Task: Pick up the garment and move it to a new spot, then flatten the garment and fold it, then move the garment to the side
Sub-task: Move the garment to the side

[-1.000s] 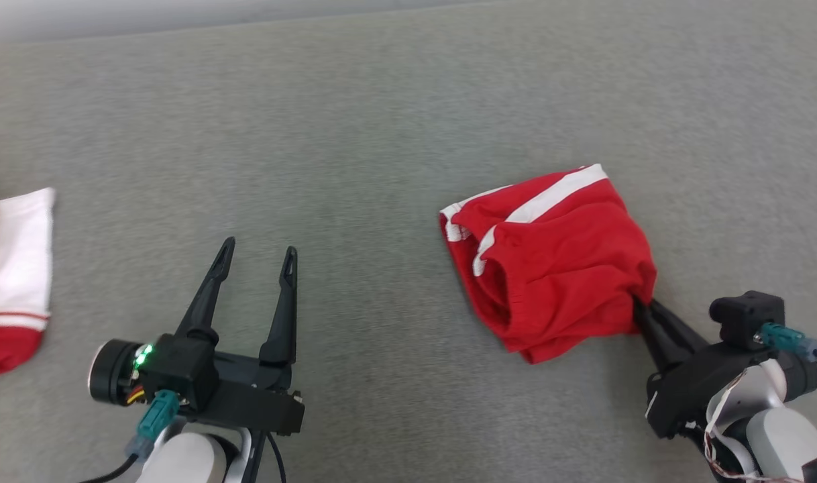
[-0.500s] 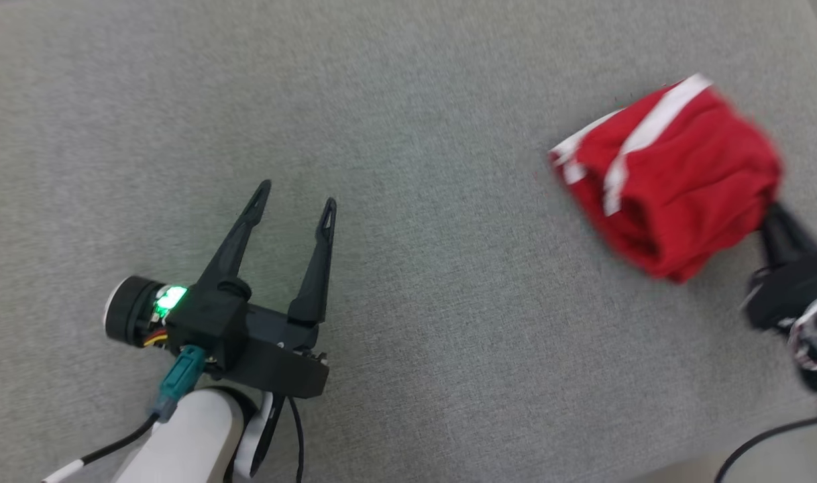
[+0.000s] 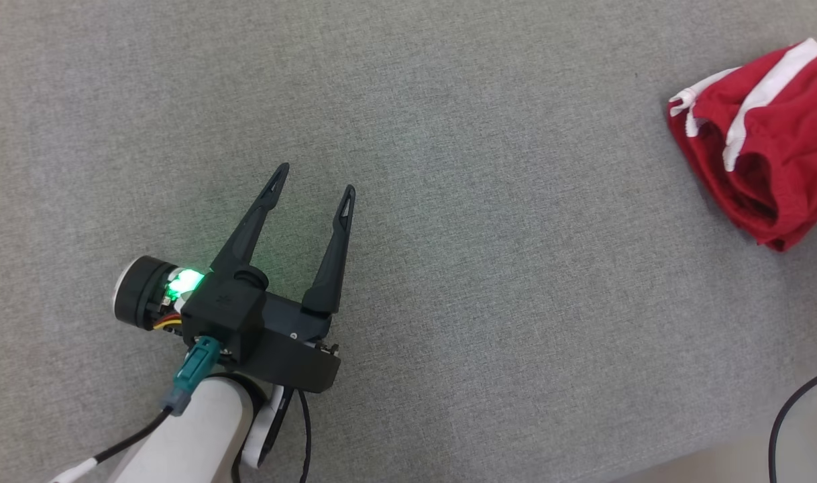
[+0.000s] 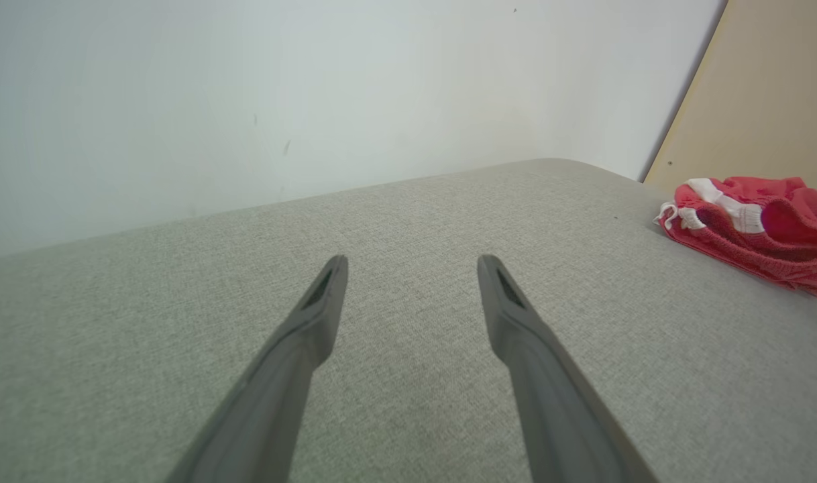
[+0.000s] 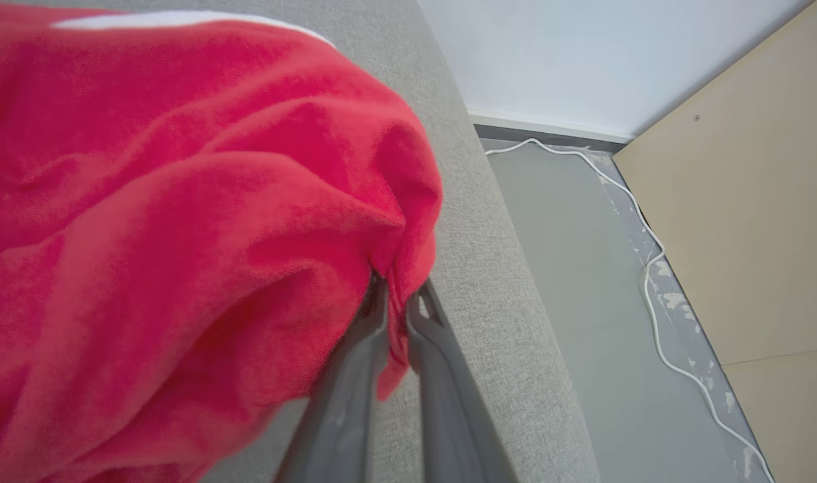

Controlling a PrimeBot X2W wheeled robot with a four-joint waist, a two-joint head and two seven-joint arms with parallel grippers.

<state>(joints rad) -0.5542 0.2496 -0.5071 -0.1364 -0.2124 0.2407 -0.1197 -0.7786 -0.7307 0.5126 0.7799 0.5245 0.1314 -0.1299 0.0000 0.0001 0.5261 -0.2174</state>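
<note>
The garment (image 3: pixel 764 147) is red with white stripes, bunched at the right edge of the head view on the grey fabric surface (image 3: pixel 449 168). It appears far right in the left wrist view as a red heap (image 4: pixel 757 228). In the right wrist view the red cloth (image 5: pixel 180 221) hangs large before the camera, and my right gripper (image 5: pixel 398 292) is shut on a fold of it near the surface's right edge. My left gripper (image 3: pixel 314 181) stands open at the lower left, well apart from the garment, with nothing between its fingers (image 4: pixel 321 302).
The grey surface ends in an edge (image 5: pixel 509 282) just right of the held cloth, with floor below. A white cable (image 5: pixel 643 268) runs across that floor beside a beige panel (image 5: pixel 750 221). A dark cable (image 3: pixel 797 416) curls at the lower right of the head view.
The head camera has swung, shifting the whole picture. The garment, held by the right gripper, now sits farther right and higher, and a second red-and-white cloth at the left has left the view.
</note>
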